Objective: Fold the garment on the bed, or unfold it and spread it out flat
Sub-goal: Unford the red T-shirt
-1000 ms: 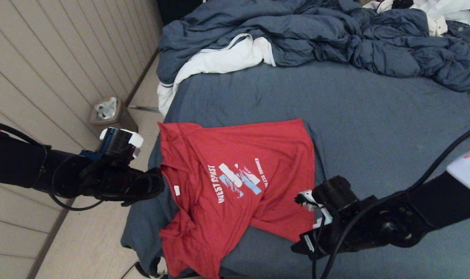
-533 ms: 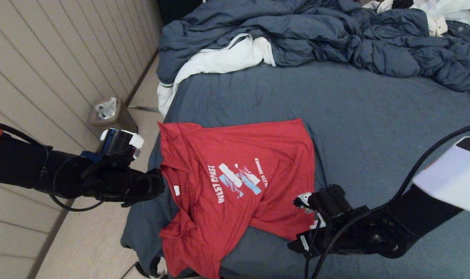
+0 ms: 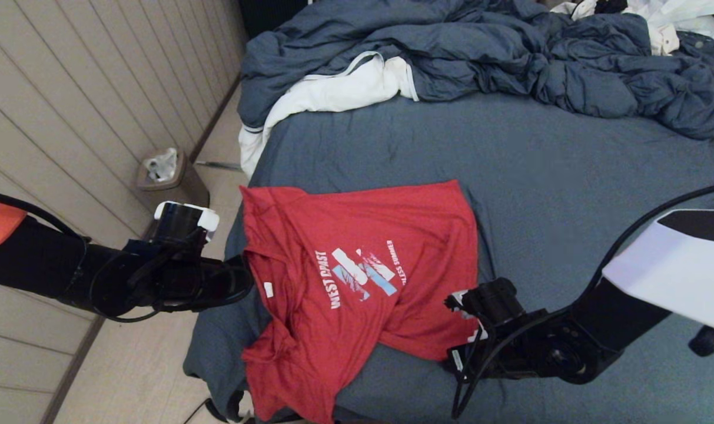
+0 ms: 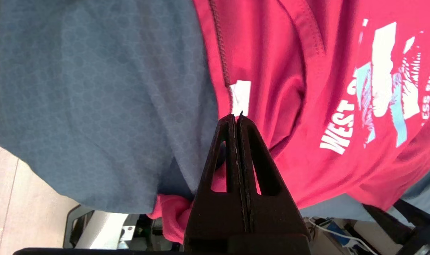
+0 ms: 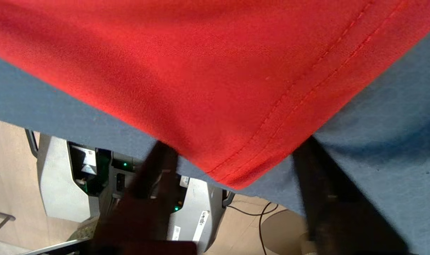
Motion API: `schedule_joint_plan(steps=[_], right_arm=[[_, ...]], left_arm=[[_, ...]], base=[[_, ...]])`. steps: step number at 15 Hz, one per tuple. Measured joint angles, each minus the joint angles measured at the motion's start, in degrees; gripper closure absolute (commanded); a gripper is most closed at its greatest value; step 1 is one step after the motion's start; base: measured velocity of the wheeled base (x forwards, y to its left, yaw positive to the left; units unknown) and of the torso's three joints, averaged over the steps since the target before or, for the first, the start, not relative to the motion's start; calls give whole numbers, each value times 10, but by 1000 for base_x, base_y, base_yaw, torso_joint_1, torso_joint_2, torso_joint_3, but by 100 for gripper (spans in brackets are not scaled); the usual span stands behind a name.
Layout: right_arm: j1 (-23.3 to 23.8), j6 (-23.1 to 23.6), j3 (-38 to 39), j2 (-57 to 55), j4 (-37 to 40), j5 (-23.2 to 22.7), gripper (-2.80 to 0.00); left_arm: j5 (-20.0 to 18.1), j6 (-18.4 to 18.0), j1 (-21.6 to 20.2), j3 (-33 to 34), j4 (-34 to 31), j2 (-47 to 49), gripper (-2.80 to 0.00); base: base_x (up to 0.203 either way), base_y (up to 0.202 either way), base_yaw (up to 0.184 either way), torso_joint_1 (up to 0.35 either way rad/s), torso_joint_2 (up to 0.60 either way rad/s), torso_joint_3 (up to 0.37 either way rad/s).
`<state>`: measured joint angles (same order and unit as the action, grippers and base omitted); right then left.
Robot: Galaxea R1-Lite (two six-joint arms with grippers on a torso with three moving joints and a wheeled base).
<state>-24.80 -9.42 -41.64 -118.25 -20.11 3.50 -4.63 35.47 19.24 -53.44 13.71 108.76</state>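
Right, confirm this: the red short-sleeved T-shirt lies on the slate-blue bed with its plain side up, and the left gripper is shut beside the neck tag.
Wrong in one respect: the red short-sleeved T-shirt lies print side up on the slate-blue bed; the head view shows the "WEST COAST" lettering. The left gripper is indeed shut beside the neck tag.

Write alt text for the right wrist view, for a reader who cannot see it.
A hemmed corner of the red T-shirt lies on the slate-blue bed, framed between the two spread, dark fingers of the right end effector, which has not closed on it. Past the mattress edge, pale floor and grey equipment show.
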Motion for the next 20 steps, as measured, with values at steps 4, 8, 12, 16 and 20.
schedule_joint_plan(steps=[4, 8, 12, 16, 20], right_arm=[[3, -1, -1, 0, -1, 2, 0], [2, 5, 4, 25, 4, 10, 0], [26, 20, 38, 85, 26, 13, 0], [105, 79, 96, 146, 48, 14, 0], [184, 133, 142, 161, 45, 13, 0]], left_arm=[[0, 0, 0, 0, 1, 8, 0], [0, 0, 0, 0, 1, 17, 0], [0, 0, 0, 1, 2, 16, 0], [0, 1, 0, 3, 2, 15, 0], [0, 0, 0, 4, 2, 14, 0]], base=[[0, 0, 0, 0, 0, 0], [0, 0, 0, 0, 0, 0], [0, 0, 0, 0, 0, 0], [0, 0, 0, 0, 0, 0], [0, 0, 0, 0, 0, 0]])
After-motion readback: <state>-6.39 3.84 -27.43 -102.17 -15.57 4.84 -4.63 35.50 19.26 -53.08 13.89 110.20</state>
